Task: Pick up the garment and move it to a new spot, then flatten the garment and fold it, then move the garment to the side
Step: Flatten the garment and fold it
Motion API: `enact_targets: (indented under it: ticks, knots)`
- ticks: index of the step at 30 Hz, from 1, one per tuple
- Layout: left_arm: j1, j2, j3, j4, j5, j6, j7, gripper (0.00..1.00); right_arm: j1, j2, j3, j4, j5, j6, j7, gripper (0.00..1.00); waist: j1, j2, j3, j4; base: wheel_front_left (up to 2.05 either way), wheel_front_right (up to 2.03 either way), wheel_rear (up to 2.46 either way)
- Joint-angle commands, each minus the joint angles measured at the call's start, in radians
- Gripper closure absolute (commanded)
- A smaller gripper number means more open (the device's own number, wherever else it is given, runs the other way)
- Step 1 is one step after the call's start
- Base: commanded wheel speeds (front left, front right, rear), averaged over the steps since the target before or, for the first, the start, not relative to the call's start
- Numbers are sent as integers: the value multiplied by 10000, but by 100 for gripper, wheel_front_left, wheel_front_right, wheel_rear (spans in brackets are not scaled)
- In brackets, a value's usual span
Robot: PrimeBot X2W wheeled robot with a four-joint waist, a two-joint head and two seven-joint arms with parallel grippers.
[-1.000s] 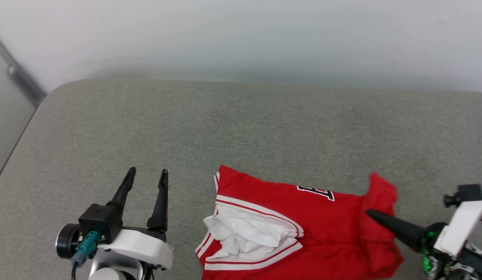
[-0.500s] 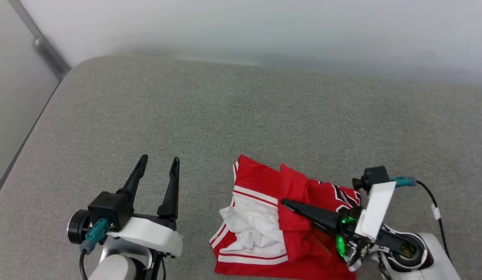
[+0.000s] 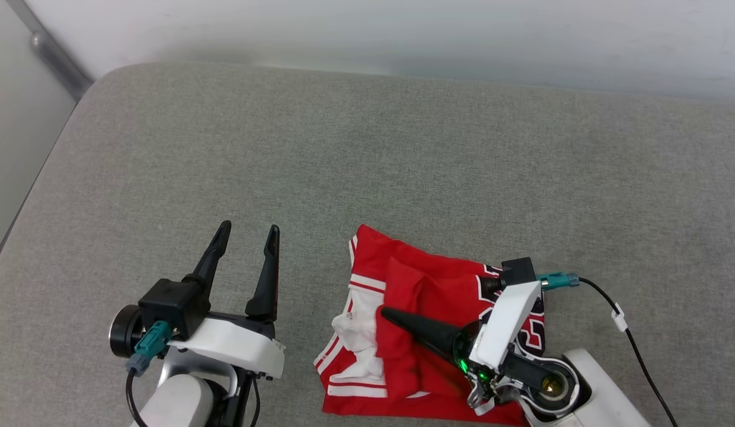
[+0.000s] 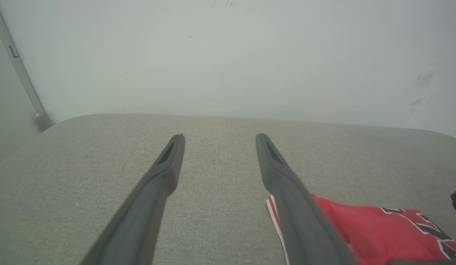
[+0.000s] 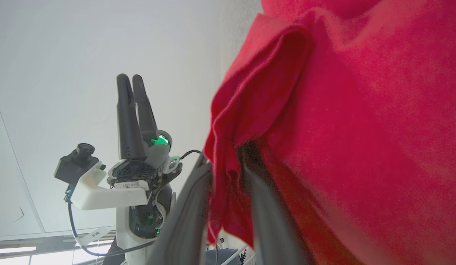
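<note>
The garment (image 3: 430, 281), red with white sleeve and stripe trim, lies partly folded on the grey cushion near its front edge. My right gripper (image 3: 386, 312) points left across it, shut on a fold of red cloth pulled over the white sleeve. In the right wrist view the garment (image 5: 360, 110) hangs around my fingers, a red fold pinched between them. My left gripper (image 3: 246, 229) stands open and holds nothing, to the left of the garment and apart from it. From the left wrist, the left gripper (image 4: 219, 137) hovers over bare cushion with the garment (image 4: 364, 228) at lower right.
The grey cushioned surface (image 3: 344, 148) stretches far beyond and to both sides of the garment, ending at a pale wall (image 3: 403, 29). A grey metal post (image 3: 50, 53) runs along the left corner. A cable (image 3: 622, 332) trails from my right wrist.
My right gripper has carried the garment's right edge leftwards over its middle, folding it onto the white sleeve. The head camera has shifted. My left gripper stays open in place.
</note>
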Motion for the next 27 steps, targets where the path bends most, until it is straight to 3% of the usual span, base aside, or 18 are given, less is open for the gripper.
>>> enact_targets:
  ticks: [1, 5, 8, 15, 20, 24, 25, 27]
  knots:
    - [-53, -51, 70, 66, 57, -54, -61, 0, -215, 0, 166, 27, -28, 0, -234, 0, -1, 0, -25, -51, 0, 0, 0]
    - [10, -100, 91, 159, 96, -109, -68, 0, -362, -39, 457, -218, -502, 0, -807, 0, -1, 0, -171, -101, 0, 0, 0]
    - [137, -88, 138, 194, 138, -142, -71, 0, -438, -390, 782, -526, -1477, 0, -1559, 0, -1, 0, -349, -158, 0, 0, 0]
    - [521, -23, 395, 127, 158, -10, -73, 0, -376, -1670, 804, -388, -5373, 0, -4464, 0, -1, 0, -713, -422, 0, 0, 0]
    - [800, -74, 668, 129, 128, 84, -70, 0, 230, -1901, -737, -134, -7850, 0, -5913, 0, -1, 0, -959, -722, 0, 0, 0]
    - [940, -53, 931, 179, 90, 91, -63, 0, 1046, -1824, -2414, -815, -9241, -1, -6437, 0, -1, 0, -1158, -949, 0, 0, 0]
    - [1036, -35, 1072, 196, 137, 106, -62, 0, 1552, -1614, -3214, -1450, -10035, 0, -6514, 0, -1, 0, -1273, -1061, 0, 0, 0]
    - [1082, -36, 1125, 192, 172, 115, -62, 0, 1817, -1468, -3562, -1826, -10450, 0, -6488, 0, -1, 0, -1324, -1112, 0, 0, 0]
